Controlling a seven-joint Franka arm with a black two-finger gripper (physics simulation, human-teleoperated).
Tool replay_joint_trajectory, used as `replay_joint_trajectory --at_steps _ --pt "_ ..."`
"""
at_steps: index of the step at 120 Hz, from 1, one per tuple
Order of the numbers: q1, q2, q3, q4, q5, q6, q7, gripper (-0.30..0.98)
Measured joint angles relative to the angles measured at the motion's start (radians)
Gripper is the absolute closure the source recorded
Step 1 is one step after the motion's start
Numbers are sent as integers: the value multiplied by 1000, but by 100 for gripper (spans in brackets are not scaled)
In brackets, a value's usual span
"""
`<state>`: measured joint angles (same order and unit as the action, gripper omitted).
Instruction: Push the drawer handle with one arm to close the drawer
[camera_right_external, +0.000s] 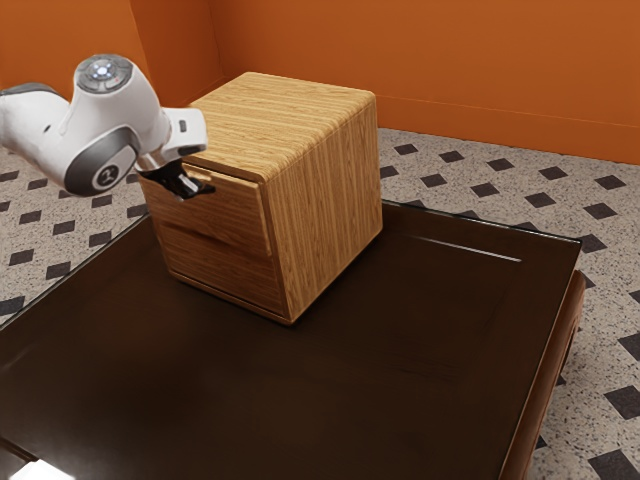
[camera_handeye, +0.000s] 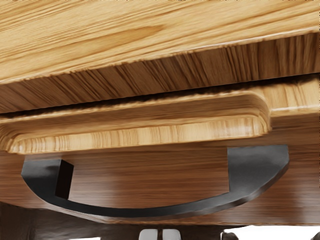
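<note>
In the exterior view my gripper (camera_right_external: 190, 184) is at the upper part of the wooden cabinet's (camera_right_external: 325, 190) front, over the black handle, where the two dark shapes overlap. The upper drawer front (camera_right_external: 232, 220) stands slightly proud of the cabinet, with a narrow dark gap above it. In the wrist view the curved black handle (camera_handeye: 155, 211) spans the drawer front (camera_handeye: 150, 180), below a scooped recess in its top edge. My gripper (camera_handeye: 160, 234) shows two pale fingertips side by side, shut, with nothing between them. Whether they touch the handle I cannot tell.
The cabinet stands on a dark glossy table (camera_right_external: 400, 350), near its far edge. An orange wall (camera_right_external: 480, 60) rises behind, and a speckled floor with dark diamonds (camera_right_external: 500, 190) surrounds the table. The cabinet's pale top (camera_handeye: 100, 35) overhangs the drawer in the wrist view.
</note>
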<state>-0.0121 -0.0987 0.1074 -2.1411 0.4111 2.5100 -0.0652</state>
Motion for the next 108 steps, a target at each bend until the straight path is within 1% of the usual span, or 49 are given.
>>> replay_joint_trajectory --at_steps 25,42,50,62,70,72,80,86,96,108 --pt "-5 -5 0 -8 7 20 -3 79" --pt "-50 -116 -1 -24 4 -62 -10 79" --pt "-96 -140 -3 40 2 -130 -12 79" --pt "-181 -146 -3 206 -2 -295 -15 79" --pt "-211 -141 2 313 -32 -435 -16 78" --pt "-214 -140 3 332 -41 -470 -17 76" --pt "-218 -133 21 369 -85 -589 -19 61" --pt "-220 -123 27 386 -104 -659 -20 50" --pt "-223 -115 30 395 -122 -743 -23 34" --pt "-231 -114 30 397 -130 -807 -28 21"
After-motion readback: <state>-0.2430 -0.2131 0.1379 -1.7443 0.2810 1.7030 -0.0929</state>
